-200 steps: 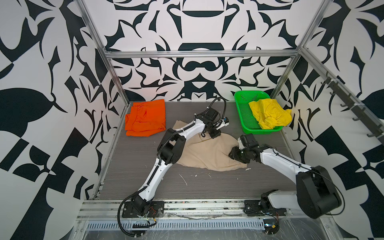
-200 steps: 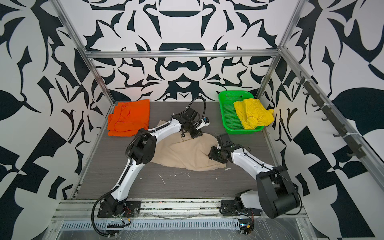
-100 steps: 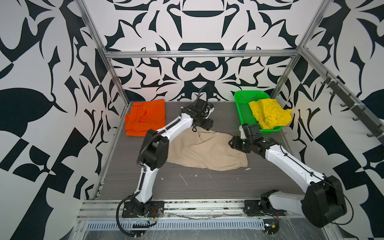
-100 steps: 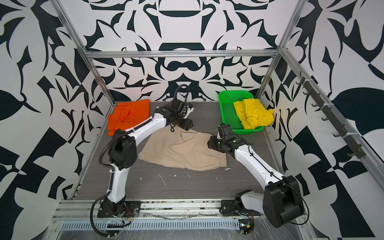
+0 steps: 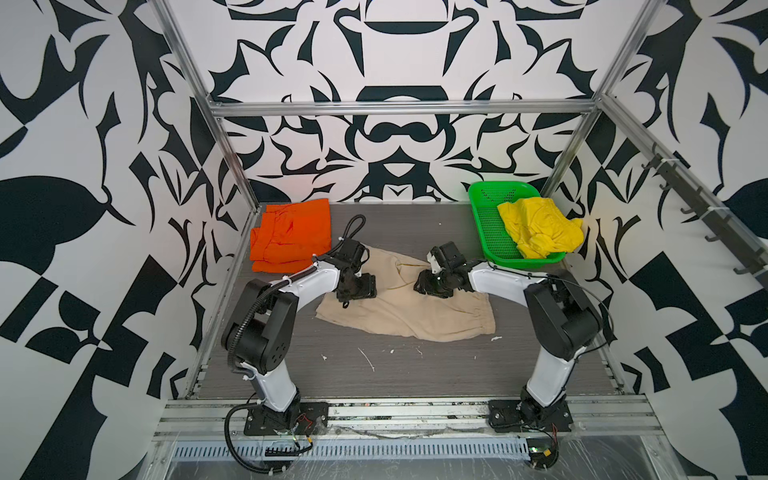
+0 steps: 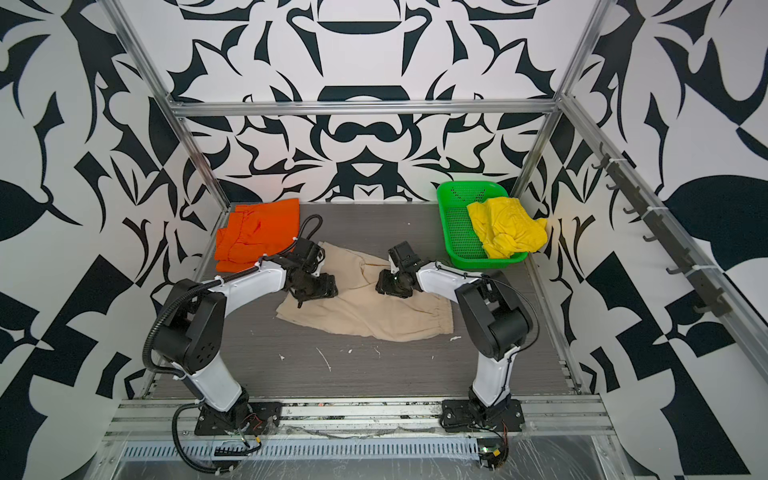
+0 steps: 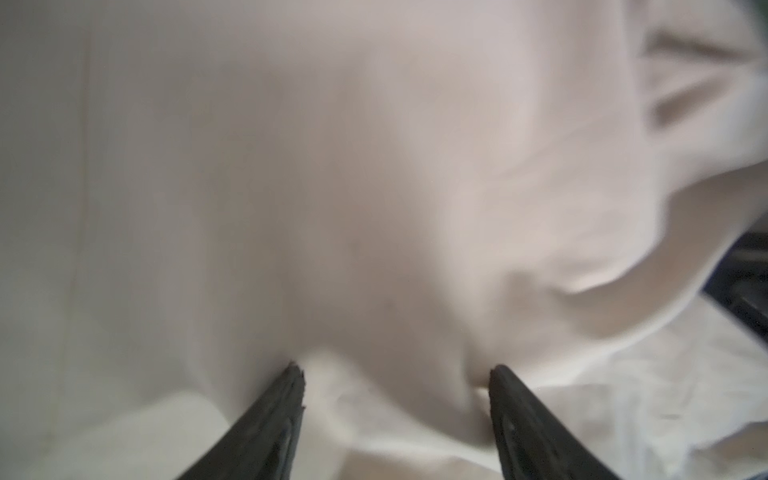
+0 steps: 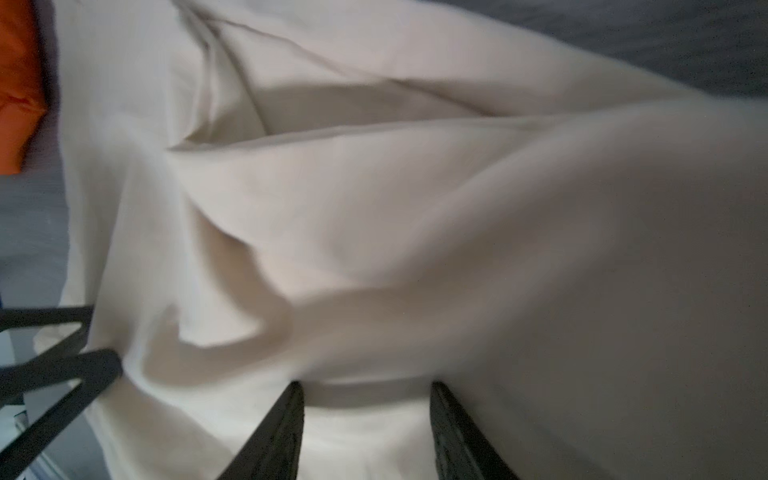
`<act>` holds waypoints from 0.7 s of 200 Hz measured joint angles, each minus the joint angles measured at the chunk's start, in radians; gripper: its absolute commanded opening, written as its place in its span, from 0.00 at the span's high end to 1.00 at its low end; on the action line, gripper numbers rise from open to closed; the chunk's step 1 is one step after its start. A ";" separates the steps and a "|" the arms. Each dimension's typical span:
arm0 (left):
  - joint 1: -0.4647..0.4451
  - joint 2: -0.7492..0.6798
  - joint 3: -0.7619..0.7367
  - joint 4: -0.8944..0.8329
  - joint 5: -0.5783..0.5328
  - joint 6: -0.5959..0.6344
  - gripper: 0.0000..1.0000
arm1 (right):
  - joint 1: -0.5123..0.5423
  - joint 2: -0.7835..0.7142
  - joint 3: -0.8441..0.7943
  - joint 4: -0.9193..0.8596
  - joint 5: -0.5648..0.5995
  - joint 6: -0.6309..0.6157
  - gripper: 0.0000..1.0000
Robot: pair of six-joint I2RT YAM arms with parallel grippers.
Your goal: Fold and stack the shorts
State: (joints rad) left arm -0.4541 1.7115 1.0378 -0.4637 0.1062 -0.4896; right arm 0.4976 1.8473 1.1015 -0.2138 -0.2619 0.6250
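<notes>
Beige shorts (image 5: 415,309) lie spread mid-table (image 5: 415,374), elastic waist at right end. Left gripper (image 7: 395,374) down on their left part, jaws wide apart, nothing pinched. Right gripper (image 8: 365,386) on right part, jaws partway apart over cloth (gripping a fold or not: cannot tell). Orange shorts (image 5: 291,232) folded, far left corner. Yellow shorts (image 5: 536,226) crumpled in green basket (image 5: 490,232), far right.

No readable text, label, brand or number shows in any view.
</notes>
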 measured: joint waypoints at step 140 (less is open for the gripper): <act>0.095 -0.336 -0.278 0.090 -0.075 -0.190 0.27 | -0.082 -0.133 -0.056 -0.058 0.014 -0.030 0.41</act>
State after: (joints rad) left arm -0.3592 1.3750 0.7601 -0.3733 0.0315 -0.6800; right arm 0.4160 1.7142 1.0458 -0.2714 -0.2474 0.5949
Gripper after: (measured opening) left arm 0.738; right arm 0.587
